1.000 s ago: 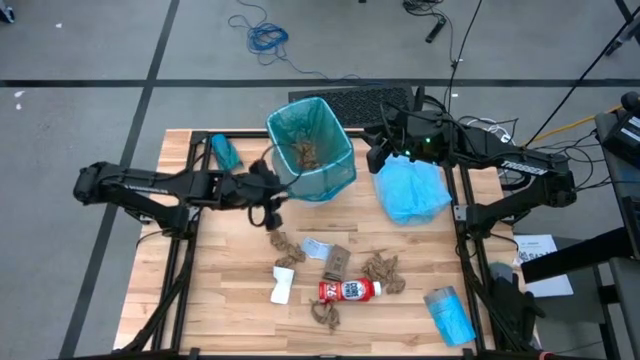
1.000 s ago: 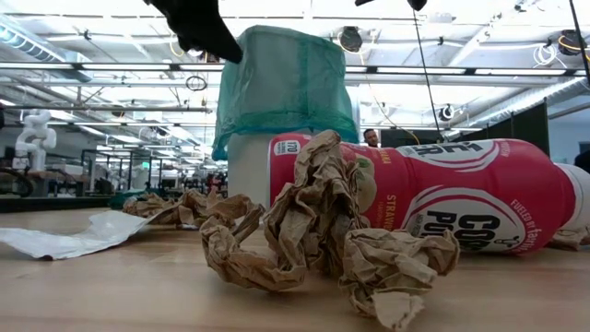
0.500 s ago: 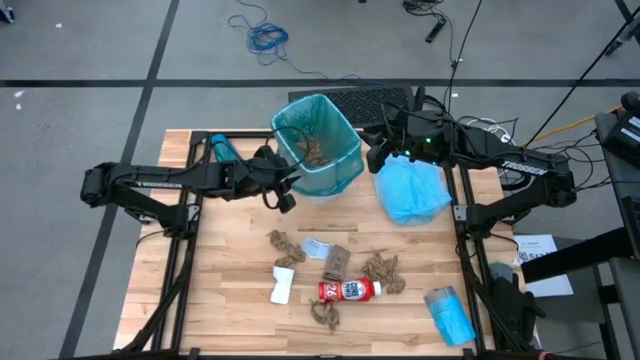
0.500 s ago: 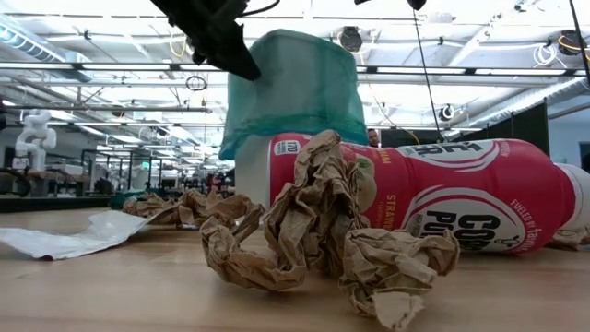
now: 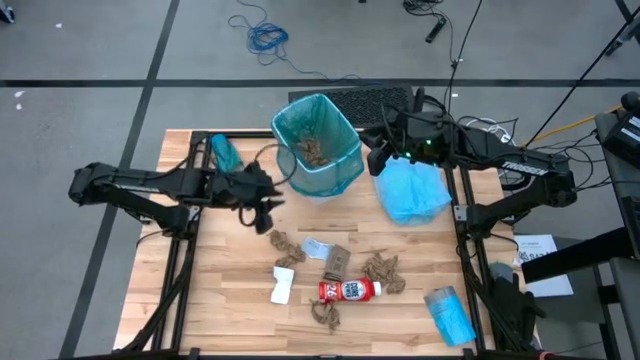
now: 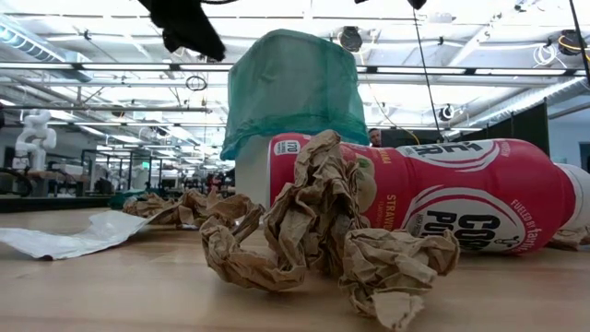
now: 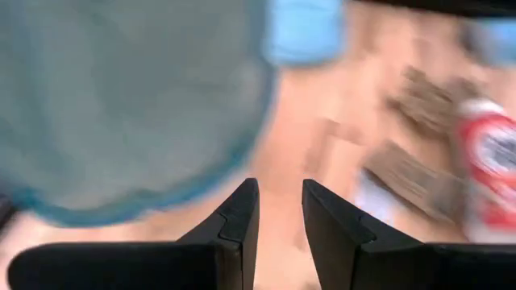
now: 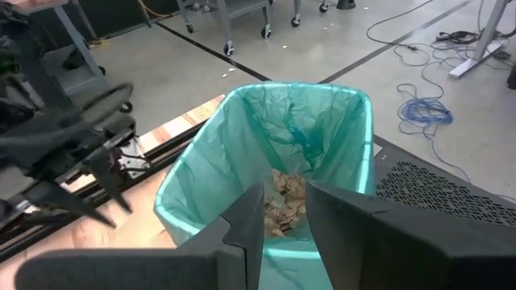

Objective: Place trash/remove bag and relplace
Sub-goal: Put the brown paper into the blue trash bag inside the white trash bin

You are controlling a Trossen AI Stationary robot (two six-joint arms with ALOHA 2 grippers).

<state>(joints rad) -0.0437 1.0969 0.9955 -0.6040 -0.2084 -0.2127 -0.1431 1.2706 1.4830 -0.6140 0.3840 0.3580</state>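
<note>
We see the left gripper point(image 5: 268, 208) hovering over the table point(image 5: 230, 300) just left of the bin point(image 5: 318, 148), its jaws a narrow gap apart with nothing between them. The green-lined bin stands at the table's far edge with brown wads inside. The trash lies near the middle: paper wads point(image 5: 381, 272), a white packet point(image 5: 282, 284), the bottle point(image 5: 348, 290). The right gripper point(image 5: 378, 158) waits beside the bin's right side, above a blue bag point(image 5: 411, 190), jaws narrowly parted and empty.
</note>
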